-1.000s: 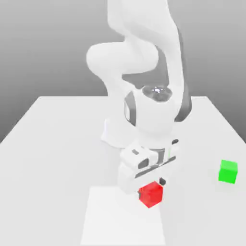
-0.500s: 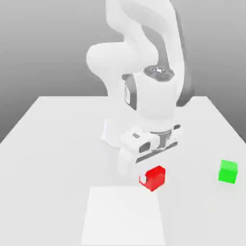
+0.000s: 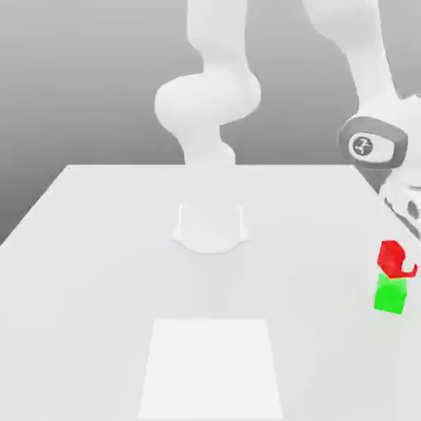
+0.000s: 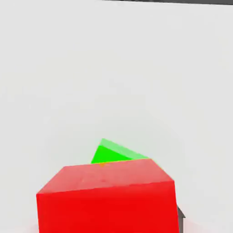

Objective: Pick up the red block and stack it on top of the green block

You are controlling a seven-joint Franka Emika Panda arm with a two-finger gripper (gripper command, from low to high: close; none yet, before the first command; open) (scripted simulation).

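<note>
While the red block (image 3: 390, 256) hangs directly over the green block (image 3: 390, 297) at the exterior view's right, I cannot tell whether the pincer (image 3: 403, 237) is gripping it or has let go, and that uncertainty is my main worry. From the exterior view the red block looks canted rather than square on top of the green one. I cannot say whether the two faces are touching or a sliver apart. In the hand view a corner of the green block (image 4: 113, 152) pokes out beyond the far edge of the red block (image 4: 107, 200), so the two cubes seem turned against each other and not perfectly centred. My judgement is that a release from any height, or with that tilt, could let the red cube land on an edge, rock, and slide off onto the tabletop (image 3: 99, 271). A pincer drawing away at a slant could also drag it sideways or nudge the green cube out from beneath. Around them I see little. The arm's round base (image 3: 210, 229) stands well apart toward the middle, and a paler square patch (image 3: 210, 366) lies on the near part of the tabletop, also well apart. Neither stands between the pincer and the stack.
</note>
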